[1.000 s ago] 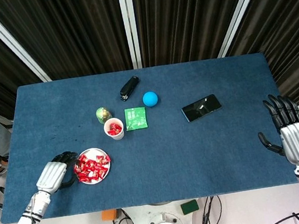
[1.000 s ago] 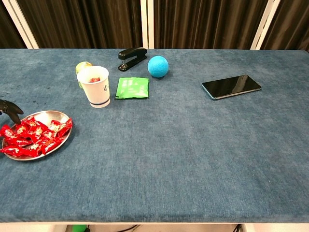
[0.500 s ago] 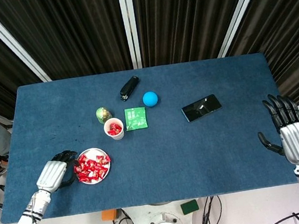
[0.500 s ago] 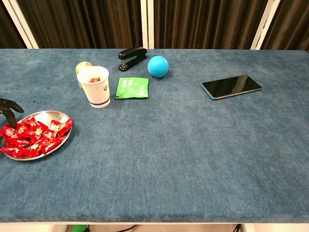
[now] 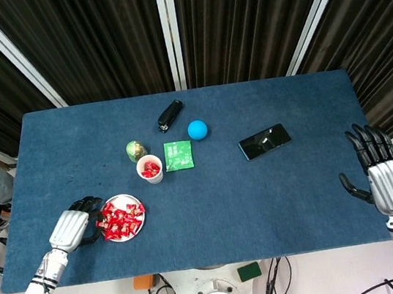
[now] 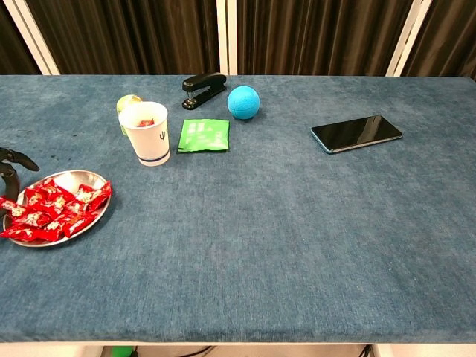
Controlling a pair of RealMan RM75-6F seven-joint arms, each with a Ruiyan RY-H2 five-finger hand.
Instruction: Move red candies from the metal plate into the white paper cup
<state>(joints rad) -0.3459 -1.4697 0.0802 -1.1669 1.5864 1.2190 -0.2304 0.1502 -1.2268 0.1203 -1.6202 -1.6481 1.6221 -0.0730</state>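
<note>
L hand (image 5: 72,228): fingers curled at plate's left rim; cannot tell if it has a candy.
R hand (image 5: 382,171): fingers spread, holds nothing, off table's far right edge.
Metal plate (image 5: 140,222): heaped w/ red candies (image 5: 121,219).
Paper cup (image 5: 149,169): white, upright, just beyond plate, some candies inside.
Tip: pinch one wrapper at pile edge, lift clear of rim, release over cup mouth w/o nudging it.

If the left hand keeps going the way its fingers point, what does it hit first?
Probably the candies on the plate: the left hand sits at its left rim, fingers pointing across it. Height is unclear.

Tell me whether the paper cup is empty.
Not empty: the upright white paper cup has red candies showing inside its rim.
</note>
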